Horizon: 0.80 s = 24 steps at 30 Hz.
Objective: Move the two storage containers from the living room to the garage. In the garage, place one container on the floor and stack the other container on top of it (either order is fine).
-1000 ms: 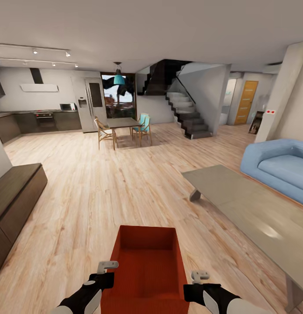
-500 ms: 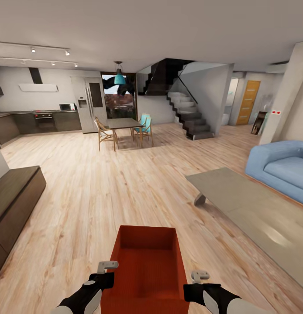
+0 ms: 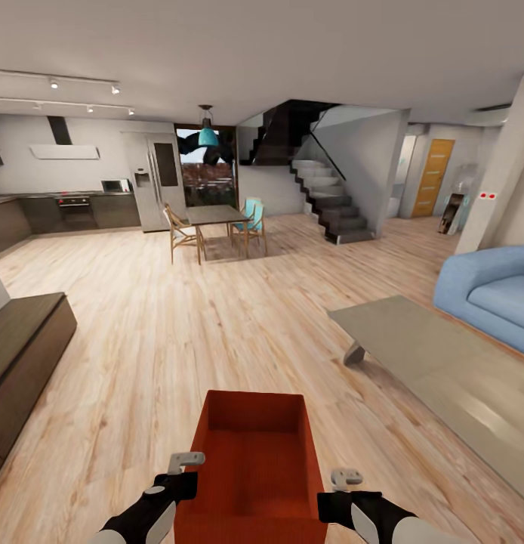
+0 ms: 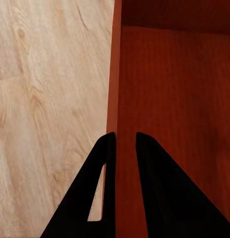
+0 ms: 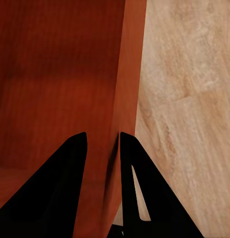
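Storage container point(image 3: 251, 468) unmoved in both grippers; view crept forward

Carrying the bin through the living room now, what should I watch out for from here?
Each gripper, left and right, pinches only a thin side wall of the storage container, so a jolt might let the bin twist or slip. The low grey table sits close on the right; a wide turn may clip it. The held bin also hides the floor just ahead.
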Motion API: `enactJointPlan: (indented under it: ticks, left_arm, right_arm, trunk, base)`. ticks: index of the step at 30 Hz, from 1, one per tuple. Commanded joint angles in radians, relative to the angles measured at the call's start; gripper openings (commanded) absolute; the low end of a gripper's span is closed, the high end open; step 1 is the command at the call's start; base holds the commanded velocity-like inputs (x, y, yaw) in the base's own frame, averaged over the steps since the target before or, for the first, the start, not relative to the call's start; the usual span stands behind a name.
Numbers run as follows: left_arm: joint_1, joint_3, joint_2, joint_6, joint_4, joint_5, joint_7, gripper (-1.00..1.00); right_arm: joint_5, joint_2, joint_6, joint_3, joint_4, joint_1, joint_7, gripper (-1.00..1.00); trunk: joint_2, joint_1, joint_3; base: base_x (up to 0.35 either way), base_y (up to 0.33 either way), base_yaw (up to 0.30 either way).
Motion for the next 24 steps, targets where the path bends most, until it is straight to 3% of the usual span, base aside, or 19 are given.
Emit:
enactJointPlan:
  ticks: [1,24]
  left_arm:
    - [0.000,-0.033,0.001,0.002,0.002,0.026,0.007,-1.00]
    - [0.000,-0.033,0.001,0.002,0.002,0.027,0.007,-1.00]
  right_arm:
    - [0.004,-0.022,-0.032,-0.017,-0.058,-0.001,0.002,-1.00]
    - [0.004,-0.022,-0.032,-0.019,-0.058,-0.001,0.002,-1.00]
  trunk:
    - [-0.001,0.001,-0.001]
    - [-0.001,0.001,-0.001]
  base:
    - [0.265,0.103,0.000]
    - [0.266,0.100,0.000]
